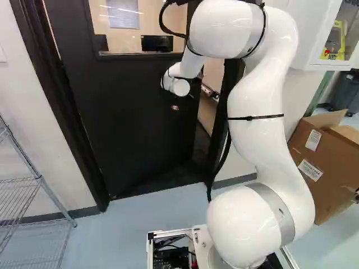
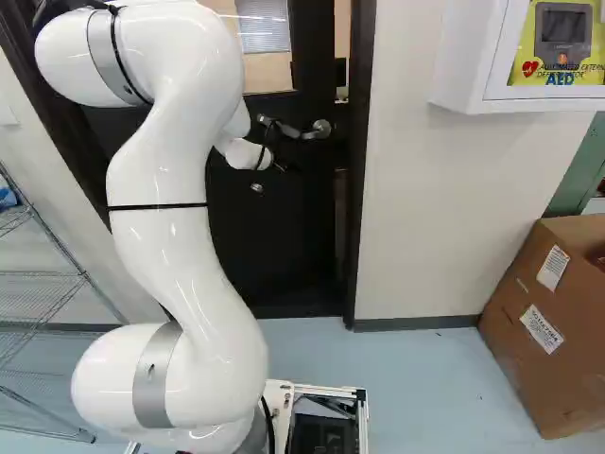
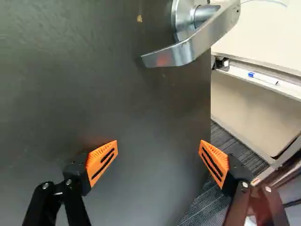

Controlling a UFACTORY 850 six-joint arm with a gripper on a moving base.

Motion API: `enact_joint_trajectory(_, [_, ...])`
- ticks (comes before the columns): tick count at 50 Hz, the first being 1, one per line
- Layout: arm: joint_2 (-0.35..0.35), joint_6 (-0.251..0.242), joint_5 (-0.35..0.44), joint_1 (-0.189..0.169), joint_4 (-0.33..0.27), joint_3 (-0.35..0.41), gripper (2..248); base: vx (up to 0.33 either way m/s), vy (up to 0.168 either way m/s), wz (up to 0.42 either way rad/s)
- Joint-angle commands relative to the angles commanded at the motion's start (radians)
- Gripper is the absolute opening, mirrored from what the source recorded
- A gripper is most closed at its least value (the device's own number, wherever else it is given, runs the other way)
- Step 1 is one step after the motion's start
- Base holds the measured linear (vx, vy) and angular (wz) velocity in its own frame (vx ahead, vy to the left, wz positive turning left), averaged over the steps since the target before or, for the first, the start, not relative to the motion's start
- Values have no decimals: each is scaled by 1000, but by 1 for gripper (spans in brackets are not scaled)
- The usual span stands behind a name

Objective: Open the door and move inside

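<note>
At the doorway, the black door (image 1: 129,131) stands ajar, a carpeted room being visible past its free edge. The claw (image 2: 281,166) is positioned before the door face, below the lever handle (image 3: 188,49). In the wrist view, the claw (image 3: 158,146) is seen released, orange-padded fingers spread wide. Beyond the edge, a marker (image 3: 264,78) is noted on a ledge

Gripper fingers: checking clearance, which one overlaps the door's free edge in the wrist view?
The finger seen partly against carpet beyond the door; the other finger has only door behind it.
</note>
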Motion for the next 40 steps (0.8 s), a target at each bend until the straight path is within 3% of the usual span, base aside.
enact_joint_trajectory(28, [-70, 0, -11, 42, -288, -91, 247, 0, 0, 0])
enact_joint_trajectory(40, [-126, 0, -13, 65, -328, -165, 247, 0, 0, 0])
